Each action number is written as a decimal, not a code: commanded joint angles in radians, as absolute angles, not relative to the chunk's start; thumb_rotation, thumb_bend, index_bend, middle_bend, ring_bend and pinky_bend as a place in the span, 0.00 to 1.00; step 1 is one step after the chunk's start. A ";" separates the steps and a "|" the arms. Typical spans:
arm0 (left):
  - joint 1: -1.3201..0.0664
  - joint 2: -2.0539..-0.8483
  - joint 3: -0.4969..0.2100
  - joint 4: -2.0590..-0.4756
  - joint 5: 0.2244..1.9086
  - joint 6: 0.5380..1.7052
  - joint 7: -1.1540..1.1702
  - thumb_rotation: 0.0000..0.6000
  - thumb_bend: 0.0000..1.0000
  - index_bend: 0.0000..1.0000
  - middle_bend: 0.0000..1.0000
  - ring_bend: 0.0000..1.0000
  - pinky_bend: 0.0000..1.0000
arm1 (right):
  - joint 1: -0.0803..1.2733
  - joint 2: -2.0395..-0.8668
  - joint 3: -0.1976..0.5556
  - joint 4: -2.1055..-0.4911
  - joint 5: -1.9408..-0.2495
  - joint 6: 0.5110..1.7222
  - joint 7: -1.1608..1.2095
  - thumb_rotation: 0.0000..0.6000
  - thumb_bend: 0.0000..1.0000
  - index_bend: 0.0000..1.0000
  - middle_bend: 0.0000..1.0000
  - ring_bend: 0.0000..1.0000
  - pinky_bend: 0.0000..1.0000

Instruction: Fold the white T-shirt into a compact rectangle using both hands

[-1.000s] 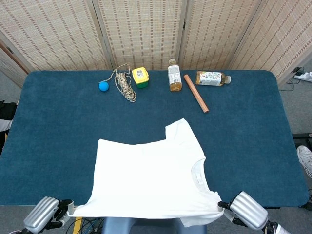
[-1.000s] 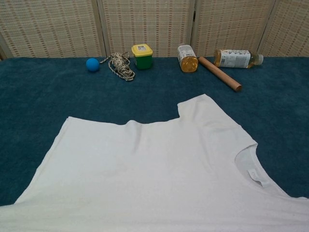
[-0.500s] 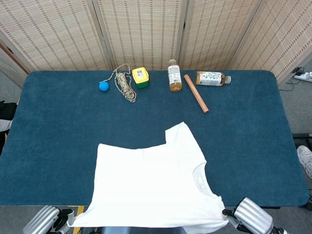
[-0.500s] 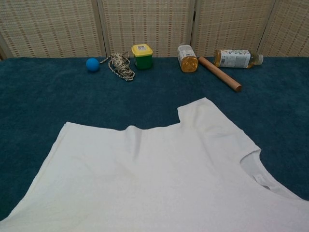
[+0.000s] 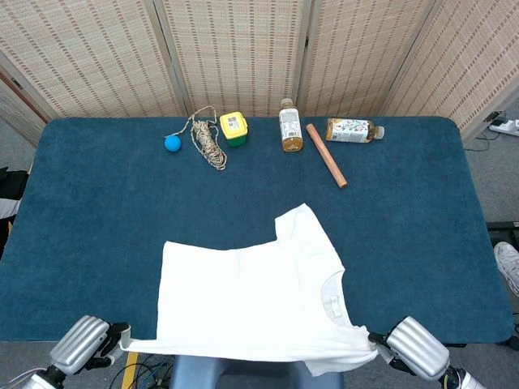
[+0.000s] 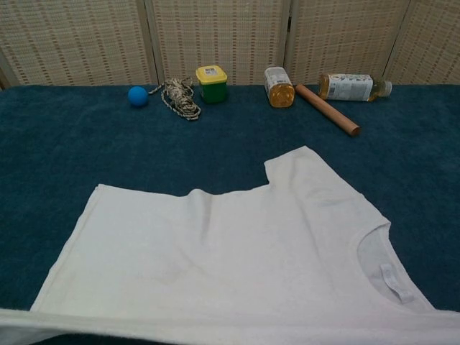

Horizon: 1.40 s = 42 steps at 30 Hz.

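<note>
White T-shirt (image 5: pixel 259 292) spread on near half of blue table (image 5: pixel 97 219), collar to the right, near hem stretched taut past the table edge; chest view shows no hands, head view alone shows both hands. Left hand (image 5: pixel 109 340) at hem's left corner, right hand (image 5: pixel 378 340) at right corner, apparently pinching; finger closure cannot be told. Since half a second ago, hands at about the same height, near edge still lifted.

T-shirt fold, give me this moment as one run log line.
phase: first fold | T-shirt: near edge lifted off table | left hand: at bottom corner | right hand: at shoulder corner
</note>
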State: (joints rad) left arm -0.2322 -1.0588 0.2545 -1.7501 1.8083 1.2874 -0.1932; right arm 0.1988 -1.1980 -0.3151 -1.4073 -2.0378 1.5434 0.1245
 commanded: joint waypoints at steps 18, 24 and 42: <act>-0.486 -1.211 -0.002 -1.685 1.445 0.922 -0.011 1.00 0.43 0.62 0.89 0.81 0.98 | 0.254 -1.303 -0.135 -1.506 -1.837 1.357 -0.086 1.00 0.63 0.74 1.00 1.00 1.00; -0.534 -1.250 -0.043 -1.639 1.351 0.867 0.038 1.00 0.43 0.61 0.89 0.81 0.98 | 0.275 -1.343 -0.090 -1.506 -1.801 1.327 -0.147 1.00 0.63 0.74 1.00 1.00 1.00; -0.637 -1.355 -0.105 -1.502 1.138 0.780 0.142 1.00 0.43 0.60 0.89 0.80 0.98 | 0.316 -1.451 -0.021 -1.442 -1.691 1.258 -0.198 1.00 0.62 0.74 1.00 1.00 1.00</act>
